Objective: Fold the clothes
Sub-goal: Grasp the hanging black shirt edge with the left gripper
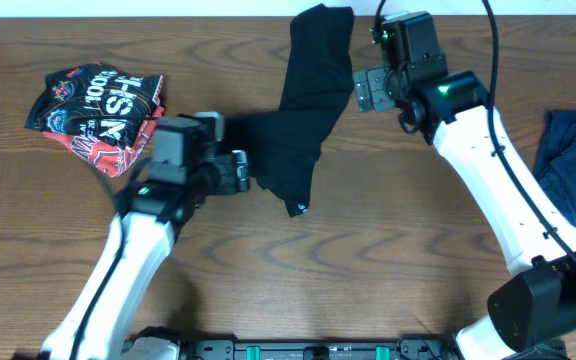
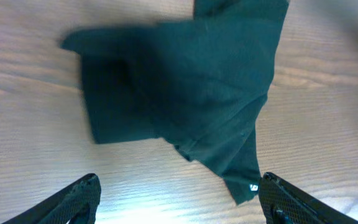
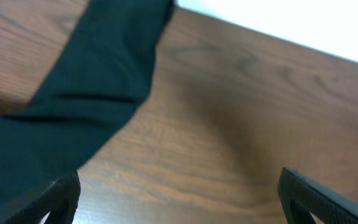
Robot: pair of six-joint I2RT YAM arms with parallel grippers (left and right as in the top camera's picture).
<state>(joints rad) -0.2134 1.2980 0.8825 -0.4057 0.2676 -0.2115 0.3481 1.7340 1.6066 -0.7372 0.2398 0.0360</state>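
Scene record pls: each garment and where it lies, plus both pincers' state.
black shirt: rumpled, unfolded, centre, stretching toward the far side
printed garment: bunched, beside left arm
blue garment: right side, partly out of frame
left pincer: open, empty, at shirt's near edge
right pincer: open, empty, beside shirt's far part

The red-black printed garment [image 1: 88, 140] is carrying large white letters [image 1: 118, 100], lying crumpled and partly folded, so only pieces like "HSI" are showing and no whole word is reading clearly. The black shirt [image 2: 185, 93] is bearing a small white mark [image 2: 253, 187], too small to read.
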